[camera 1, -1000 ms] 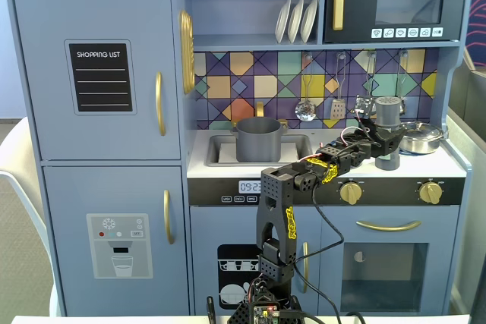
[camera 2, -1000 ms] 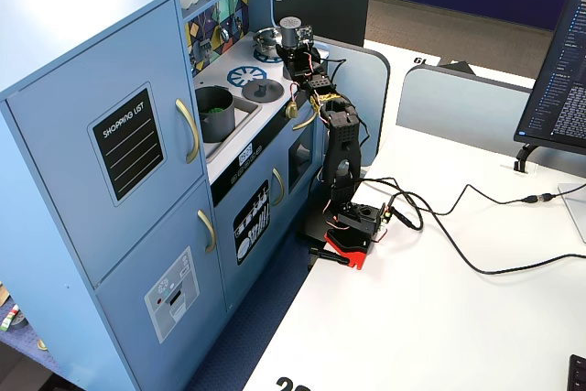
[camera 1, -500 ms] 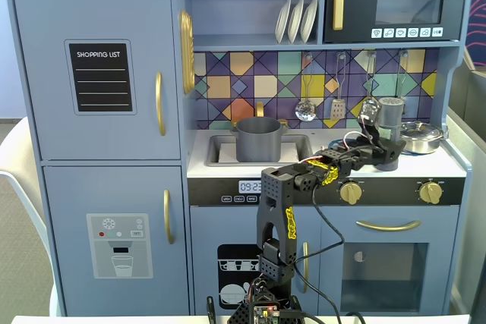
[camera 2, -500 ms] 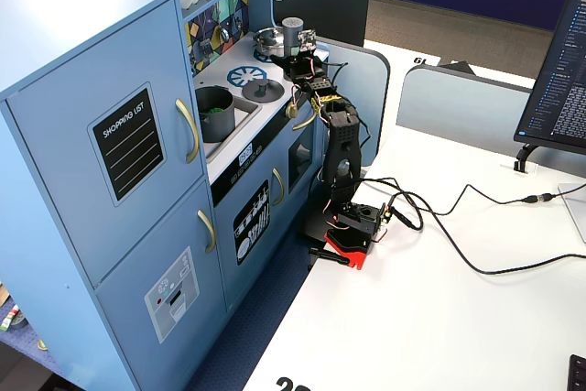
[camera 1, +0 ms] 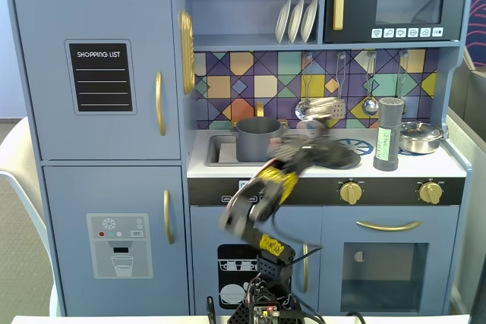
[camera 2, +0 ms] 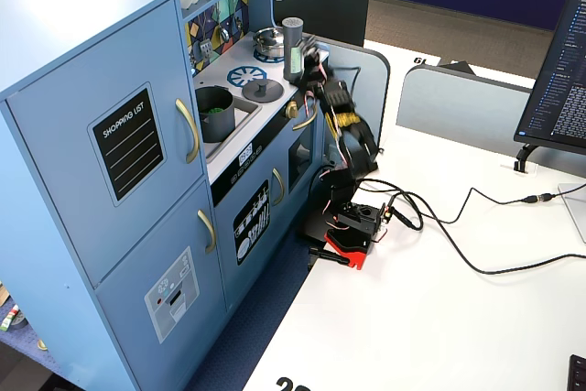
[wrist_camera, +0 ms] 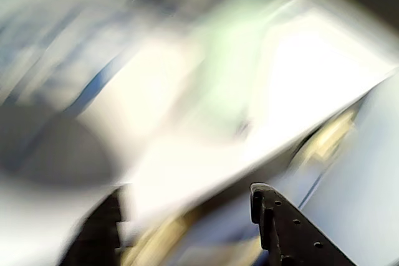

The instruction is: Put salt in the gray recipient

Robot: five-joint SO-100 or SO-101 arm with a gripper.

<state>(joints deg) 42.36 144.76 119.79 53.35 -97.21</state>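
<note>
Swung away from salt [camera 1: 386, 133] toward gray recipient [camera 1: 259, 139] w/ heavy blur: tool [camera 1: 304, 149]; grip state indeterminable, salt left upright, ungrasped.

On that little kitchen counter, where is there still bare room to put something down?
Bare white counter lies right of the salt, in front of the shiny steel pan. A thin strip runs along the front edge above the knobs. The middle is crowded: the blurred arm sweeps over the burner, and the gray pot takes up part of the sink.
</note>
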